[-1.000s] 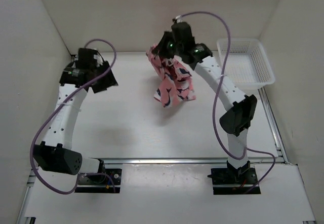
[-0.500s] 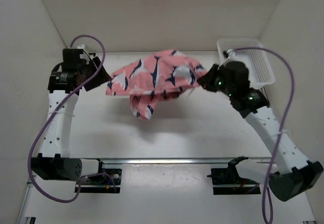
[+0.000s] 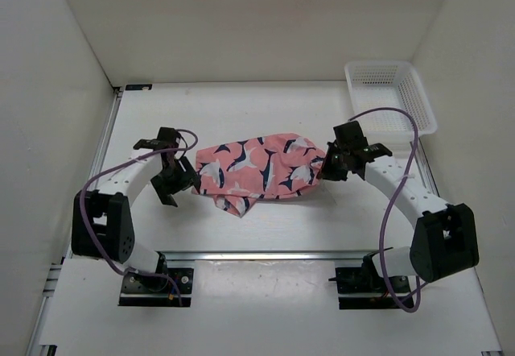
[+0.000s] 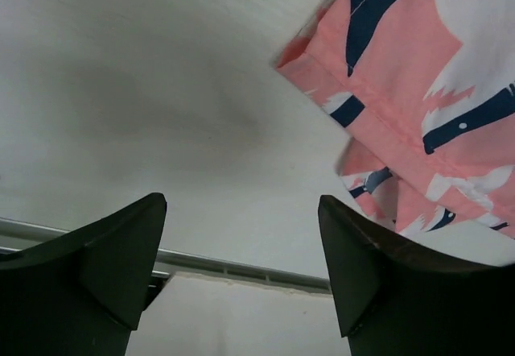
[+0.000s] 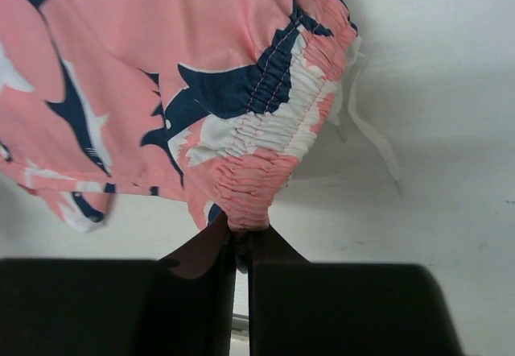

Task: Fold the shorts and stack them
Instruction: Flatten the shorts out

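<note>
The coral-pink shorts [image 3: 257,171] with navy-and-white shark shapes lie spread on the white table between the two arms. My right gripper [image 3: 325,165] is shut on the gathered waistband at their right end; in the right wrist view the bunched elastic [image 5: 249,203] is pinched between the closed jaws of that gripper [image 5: 244,239]. My left gripper [image 3: 182,180] stands open just left of the shorts' left edge. In the left wrist view a hemmed corner of the shorts [image 4: 402,90] lies at upper right, and the open gripper [image 4: 241,243] has nothing between its fingers.
A white mesh basket [image 3: 391,98] stands at the back right corner of the table. White walls enclose the table on three sides. A metal rail [image 3: 257,254] runs across the table, between the arm bases and the shorts.
Both arms came down and the shorts, held stretched in the air before, now lie on the table. The left gripper opened wider.
</note>
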Action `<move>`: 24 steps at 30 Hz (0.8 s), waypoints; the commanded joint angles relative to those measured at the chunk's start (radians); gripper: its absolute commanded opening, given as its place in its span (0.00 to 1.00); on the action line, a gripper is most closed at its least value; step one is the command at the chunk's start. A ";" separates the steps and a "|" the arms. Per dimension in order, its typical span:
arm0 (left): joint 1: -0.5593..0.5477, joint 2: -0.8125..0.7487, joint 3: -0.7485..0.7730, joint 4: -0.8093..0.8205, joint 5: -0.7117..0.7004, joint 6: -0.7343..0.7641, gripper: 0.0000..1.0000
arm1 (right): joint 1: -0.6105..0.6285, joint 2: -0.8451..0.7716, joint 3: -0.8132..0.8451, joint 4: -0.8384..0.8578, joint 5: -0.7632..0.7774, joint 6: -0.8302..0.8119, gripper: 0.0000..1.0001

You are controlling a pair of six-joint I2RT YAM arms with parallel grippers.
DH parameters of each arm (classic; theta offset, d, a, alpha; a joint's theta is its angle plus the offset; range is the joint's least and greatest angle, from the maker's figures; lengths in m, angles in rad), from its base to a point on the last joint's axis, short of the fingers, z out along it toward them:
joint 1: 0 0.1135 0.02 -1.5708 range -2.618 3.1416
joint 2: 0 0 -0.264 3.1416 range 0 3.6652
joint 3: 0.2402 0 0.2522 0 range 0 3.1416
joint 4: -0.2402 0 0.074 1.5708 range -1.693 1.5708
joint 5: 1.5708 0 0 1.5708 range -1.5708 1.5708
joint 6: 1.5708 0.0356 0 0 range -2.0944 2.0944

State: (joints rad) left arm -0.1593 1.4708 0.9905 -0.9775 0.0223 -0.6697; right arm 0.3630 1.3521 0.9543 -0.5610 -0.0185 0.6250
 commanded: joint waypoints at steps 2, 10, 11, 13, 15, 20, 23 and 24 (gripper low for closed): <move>0.000 0.064 0.017 0.121 0.025 -0.051 0.90 | -0.007 0.028 0.066 0.033 -0.017 -0.013 0.00; 0.000 0.308 0.143 0.184 0.071 0.001 0.78 | -0.027 0.027 0.075 0.024 -0.035 -0.022 0.00; 0.000 0.318 0.143 0.184 0.071 0.001 0.78 | -0.027 0.018 0.075 0.024 -0.035 -0.022 0.00; 0.000 0.341 0.143 0.184 0.071 0.001 0.76 | -0.036 0.018 0.075 0.024 -0.044 -0.022 0.00; 0.000 0.350 0.143 0.184 0.071 0.001 0.66 | -0.036 0.018 0.075 0.024 -0.044 -0.031 0.00; 0.010 0.320 0.178 0.184 0.059 0.004 0.10 | -0.036 0.018 0.084 0.024 -0.054 -0.031 0.00; 0.039 0.264 0.245 0.146 0.071 0.022 0.10 | -0.036 0.006 0.093 0.001 -0.054 -0.031 0.00; 0.049 0.246 0.272 0.123 0.048 0.034 0.10 | -0.036 0.005 0.103 0.001 -0.054 -0.051 0.00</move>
State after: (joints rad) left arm -0.1459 1.8091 1.1690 -0.8368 0.0910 -0.6651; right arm 0.3332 1.3891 0.9974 -0.5491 -0.0593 0.6083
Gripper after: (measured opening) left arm 0.122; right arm 0.060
